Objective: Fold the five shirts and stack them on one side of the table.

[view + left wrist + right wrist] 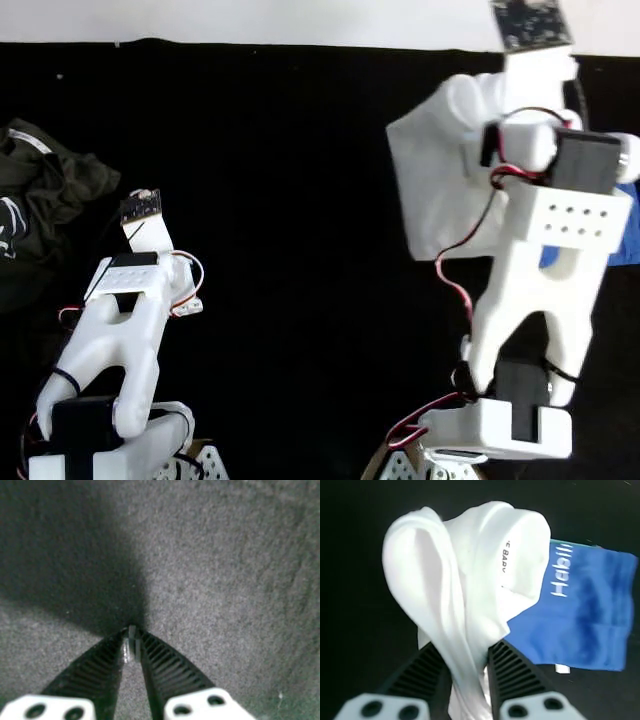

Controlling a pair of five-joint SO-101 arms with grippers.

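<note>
A white shirt (440, 170) hangs bunched at the table's far right, lifted off the black cloth. My right gripper (465, 657) is shut on a fold of this white shirt (470, 560). A folded blue shirt (585, 620) lies flat just behind it, and shows as a blue strip (628, 225) at the table's right edge. A crumpled dark shirt (40, 200) lies at the far left. My left gripper (131, 636) is shut with nothing in it, low over the bare cloth to the right of the dark shirt.
The table (300, 200) is covered in black cloth, with a wide bare stretch between the two arms. The left arm (125, 310) stands at the near left and the right arm (540, 290) at the near right.
</note>
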